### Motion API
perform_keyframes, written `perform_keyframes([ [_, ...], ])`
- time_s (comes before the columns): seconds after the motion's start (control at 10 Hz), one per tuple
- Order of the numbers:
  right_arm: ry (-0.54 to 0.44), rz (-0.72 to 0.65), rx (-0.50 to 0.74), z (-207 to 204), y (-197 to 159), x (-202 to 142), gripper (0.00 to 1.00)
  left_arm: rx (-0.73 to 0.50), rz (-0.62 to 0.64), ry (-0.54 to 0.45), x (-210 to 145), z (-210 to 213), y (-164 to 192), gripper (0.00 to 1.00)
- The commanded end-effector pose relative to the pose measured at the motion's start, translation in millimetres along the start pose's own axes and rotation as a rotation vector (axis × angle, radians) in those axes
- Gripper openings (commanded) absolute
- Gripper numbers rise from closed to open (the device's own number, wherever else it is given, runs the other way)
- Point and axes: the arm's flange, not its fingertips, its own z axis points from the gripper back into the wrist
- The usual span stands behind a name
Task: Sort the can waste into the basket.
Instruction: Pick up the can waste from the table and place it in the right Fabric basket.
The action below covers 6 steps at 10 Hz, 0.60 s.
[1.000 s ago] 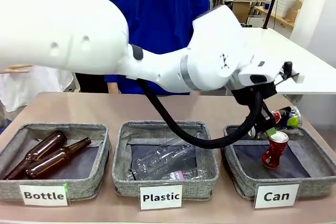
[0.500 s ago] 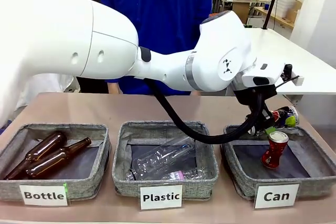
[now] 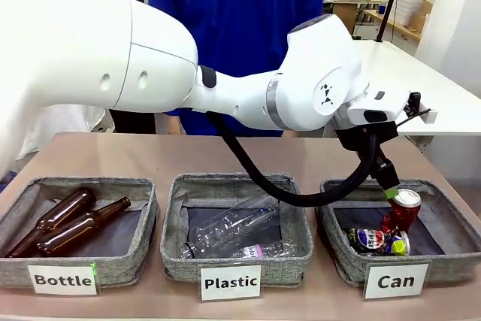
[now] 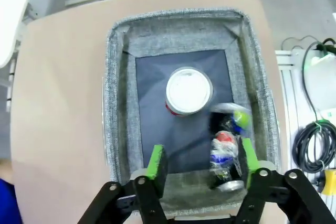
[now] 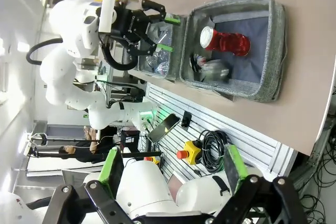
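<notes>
My left arm reaches across the table, and its gripper point(image 3: 388, 187) hangs over the grey basket point(image 3: 337, 246) labelled "Can". In the left wrist view this gripper point(image 4: 201, 160) is open, with nothing between its green pads point(image 4: 156, 161). A flattened black can with colourful print point(image 3: 378, 241) lies in the basket's front part, blurred in the left wrist view point(image 4: 227, 146). Behind it a red can with a silver top point(image 3: 402, 209) stands upright point(image 4: 189, 92). My right gripper point(image 5: 173, 167) is open and far from the basket point(image 5: 275, 51), off the table's side.
A basket point(image 3: 174, 212) labelled "Plastic" holds clear plastic bottles point(image 3: 233, 227) in the middle. At the left, a "Bottle" basket point(image 3: 150, 208) holds two brown glass bottles point(image 3: 75, 223). A person in blue point(image 3: 233, 5) stands at the far side. Bare tabletop lies behind the baskets.
My left gripper has opened. The black can it held above the basket's far edge has dropped and now lies inside, in front of the red can.
</notes>
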Motion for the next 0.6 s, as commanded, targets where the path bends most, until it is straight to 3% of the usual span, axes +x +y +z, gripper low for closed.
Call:
perform_keyframes([
  [0.0,-0.005,-0.017,0.009,-3.6,4.3,-3.4,1.0,-0.002,0.004,0.024,-3.6,8.7,-3.5,1.0],
  [0.2,-0.005,-0.017,0.009,-3.6,4.3,-3.4,1.0,0.01,0.004,0.024,-6.3,13.9,-3.9,1.0],
  [0.3,-0.005,-0.017,0.009,-3.6,4.3,-3.4,1.0,-0.011,0.004,0.078,-12.4,23.2,-3.1,1.0],
  [0.5,0.034,0.01,0.015,-7.1,3.2,4.1,1.0,-0.008,0.058,0.12,-44.0,72.9,-4.0,1.0],
])
